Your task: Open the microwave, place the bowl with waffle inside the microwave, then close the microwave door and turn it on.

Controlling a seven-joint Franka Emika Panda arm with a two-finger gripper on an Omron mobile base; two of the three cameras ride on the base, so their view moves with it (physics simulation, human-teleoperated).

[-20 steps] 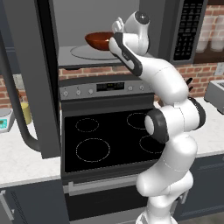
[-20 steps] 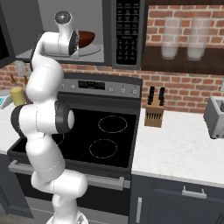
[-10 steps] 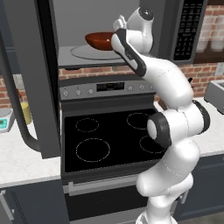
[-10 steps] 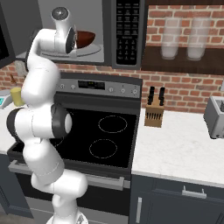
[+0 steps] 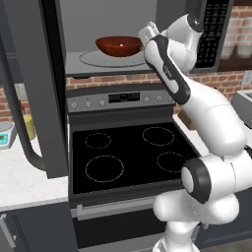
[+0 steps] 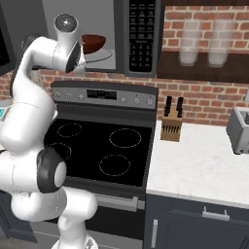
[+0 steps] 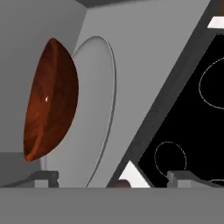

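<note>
Reddish-brown and glossy, the bowl [image 5: 119, 46] is seen resting on the glass turntable [image 5: 98, 59] inside the microwave [image 6: 131, 36], so opening and placing are judged done; the microwave door [image 5: 34, 98] is not yet closed and the start is not yet pressed. The gripper [image 7: 113, 177] is held just outside the bowl with its jaws wide apart, and nothing is gripped or touched.

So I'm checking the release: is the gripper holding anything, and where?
Nothing: the gripper is open, and the bowl sits free on the turntable.
</note>
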